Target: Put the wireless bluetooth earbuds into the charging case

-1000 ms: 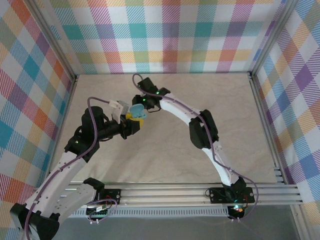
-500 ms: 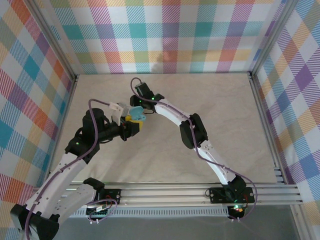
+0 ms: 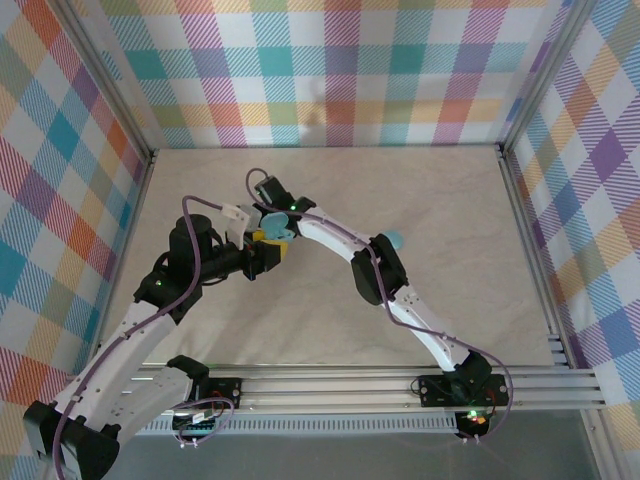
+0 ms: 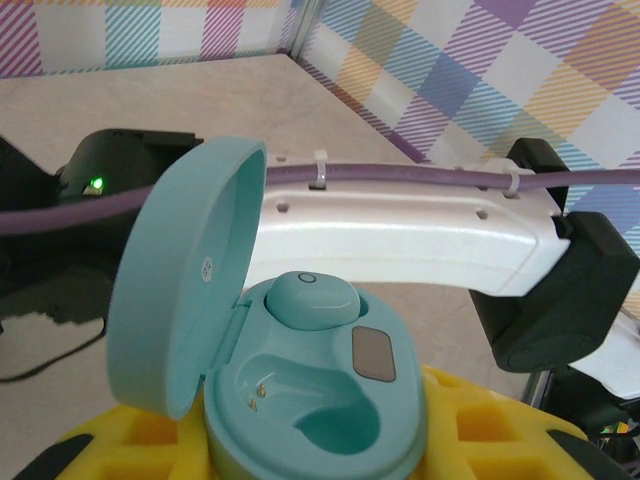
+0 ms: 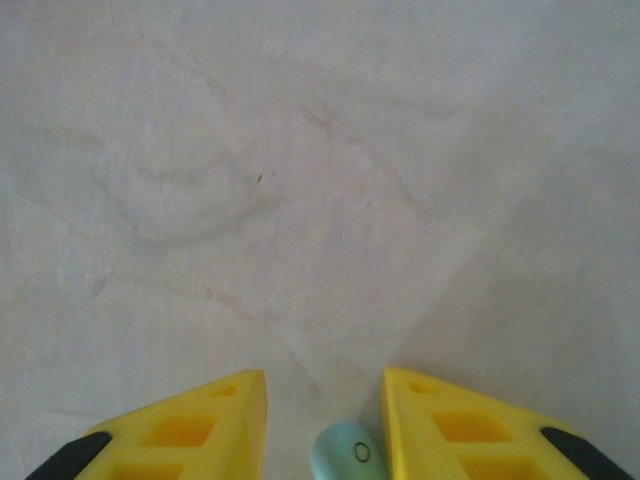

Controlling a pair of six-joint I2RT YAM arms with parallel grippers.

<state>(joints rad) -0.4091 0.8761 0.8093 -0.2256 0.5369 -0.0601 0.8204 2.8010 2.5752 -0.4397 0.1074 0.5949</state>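
Right tool (image 5: 325, 385) shifted left, earbud (image 5: 340, 455) within its parted jaws

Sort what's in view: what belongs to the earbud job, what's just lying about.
Job: open charging case, held by left gripper; seated earbud in it; loose earbud between the fingers of the right gripper.
Lying about: teal oval object on the table beside the right arm.

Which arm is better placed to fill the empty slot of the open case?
Right: the right end effector has an earbud between its jaws; the left end effector holds the open case.
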